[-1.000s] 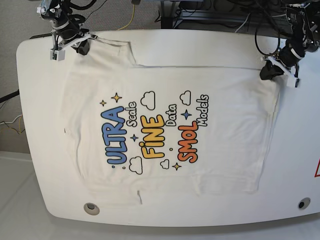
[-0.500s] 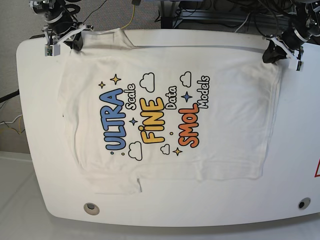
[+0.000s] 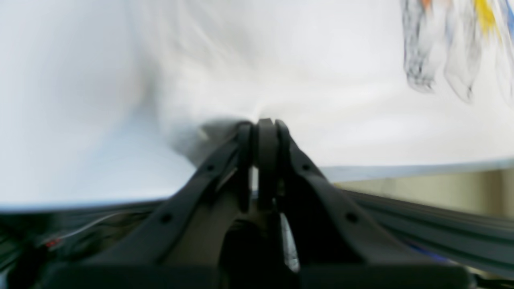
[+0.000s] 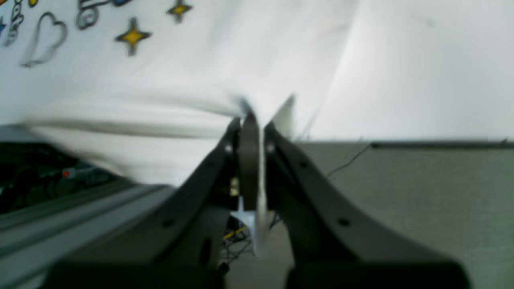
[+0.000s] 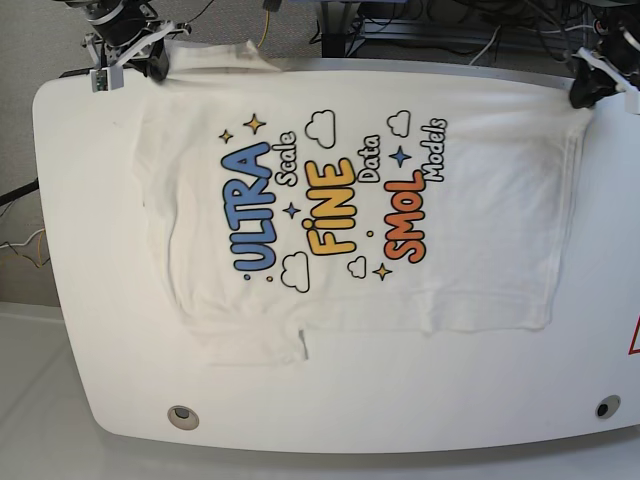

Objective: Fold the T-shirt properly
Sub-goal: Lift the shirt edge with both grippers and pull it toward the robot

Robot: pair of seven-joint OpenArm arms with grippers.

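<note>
A: Where was the T-shirt?

B: It lay print-up on the white worktop, with its far edge lifted well above it, stretched between the two claws.

A: And the left claw?

B: It was pinched tight on white cloth at the shirt's far corner, on the base view's right.

A: The right claw?

B: Its fingers were likewise clamped on shirt fabric, at the opposite far corner near the sleeve.
</note>
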